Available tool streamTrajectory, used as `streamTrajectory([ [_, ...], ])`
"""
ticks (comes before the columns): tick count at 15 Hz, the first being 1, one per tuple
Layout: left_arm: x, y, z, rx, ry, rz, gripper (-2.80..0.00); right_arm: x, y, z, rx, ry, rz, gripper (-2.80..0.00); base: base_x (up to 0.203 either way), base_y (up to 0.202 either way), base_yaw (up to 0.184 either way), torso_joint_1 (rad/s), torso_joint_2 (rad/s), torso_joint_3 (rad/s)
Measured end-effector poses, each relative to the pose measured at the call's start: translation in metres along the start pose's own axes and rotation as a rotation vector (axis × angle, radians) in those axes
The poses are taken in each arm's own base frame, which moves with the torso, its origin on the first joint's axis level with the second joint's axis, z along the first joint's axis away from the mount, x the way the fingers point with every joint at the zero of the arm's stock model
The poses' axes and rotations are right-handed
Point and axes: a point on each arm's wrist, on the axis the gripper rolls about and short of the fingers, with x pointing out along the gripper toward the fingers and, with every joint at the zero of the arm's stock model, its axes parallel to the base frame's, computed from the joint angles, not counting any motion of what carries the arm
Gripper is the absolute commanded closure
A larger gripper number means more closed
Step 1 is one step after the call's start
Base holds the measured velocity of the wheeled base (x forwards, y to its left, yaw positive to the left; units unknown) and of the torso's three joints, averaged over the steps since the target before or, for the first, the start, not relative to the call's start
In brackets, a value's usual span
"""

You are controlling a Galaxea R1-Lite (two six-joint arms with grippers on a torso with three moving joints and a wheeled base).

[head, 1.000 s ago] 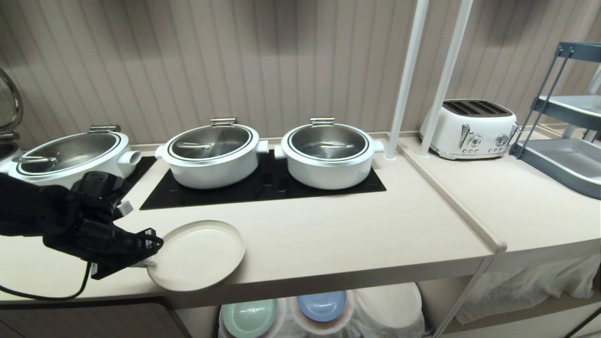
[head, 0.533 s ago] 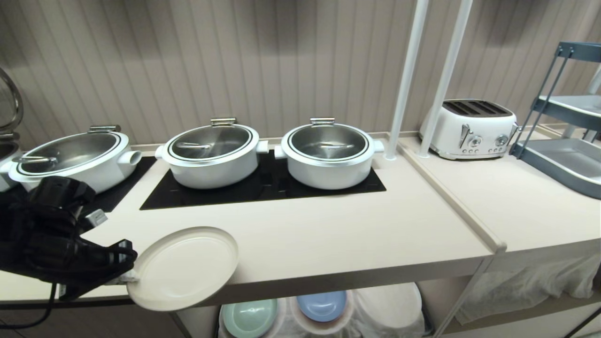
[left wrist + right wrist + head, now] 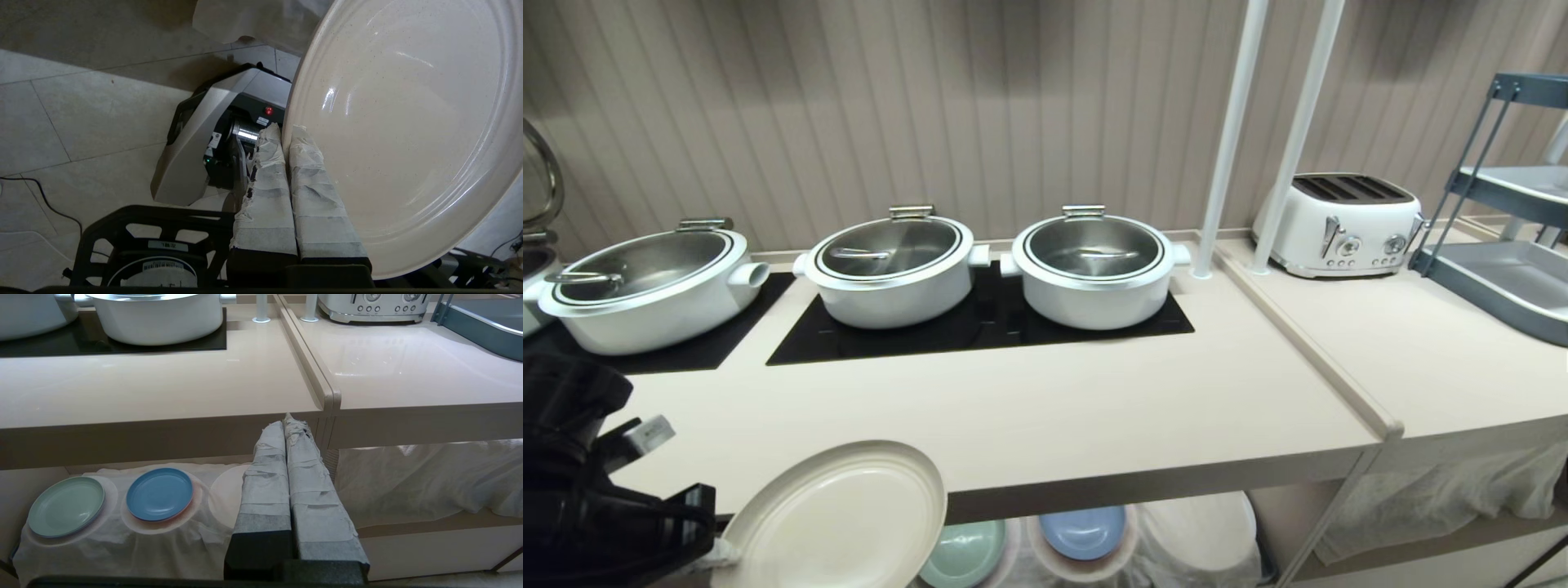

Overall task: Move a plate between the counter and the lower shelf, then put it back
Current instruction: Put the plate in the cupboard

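Plate [image 3: 408,134] glazed ceramic, semi-gloss; fingers [image 3: 314,196] tape-wrapped, rough; counter [image 3: 1054,416] smooth matt

Pots [image 3: 894,265] and toaster [image 3: 1342,222] on counter [image 3: 1094,408]

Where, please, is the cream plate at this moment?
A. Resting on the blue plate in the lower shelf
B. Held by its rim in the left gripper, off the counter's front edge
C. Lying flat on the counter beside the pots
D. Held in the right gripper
B: the left gripper is shut on the rim of the plate, which hangs tilted past the front edge of the counter.
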Motion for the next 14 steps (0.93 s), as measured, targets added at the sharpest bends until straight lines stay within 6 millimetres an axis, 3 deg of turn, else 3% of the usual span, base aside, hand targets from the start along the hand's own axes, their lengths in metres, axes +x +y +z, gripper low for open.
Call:
streamTrajectory([
  [6, -0.006, 0.006, -0.052, 0.085, 0.026, -0.052, 0.00, 0.000, 0.000, 0.000, 0.000, 0.000, 0.000, 0.00, 0.000, 0.000, 0.000, 0.000, 0.00, 0.000],
  [14, -0.012, 0.013, -0.081, 0.126, 0.044, -0.061, 0.00, 0.000, 0.000, 0.000, 0.000, 0.000, 0.000, 0.00, 0.000, 0.000, 0.000, 0.000, 0.00, 0.000],
])
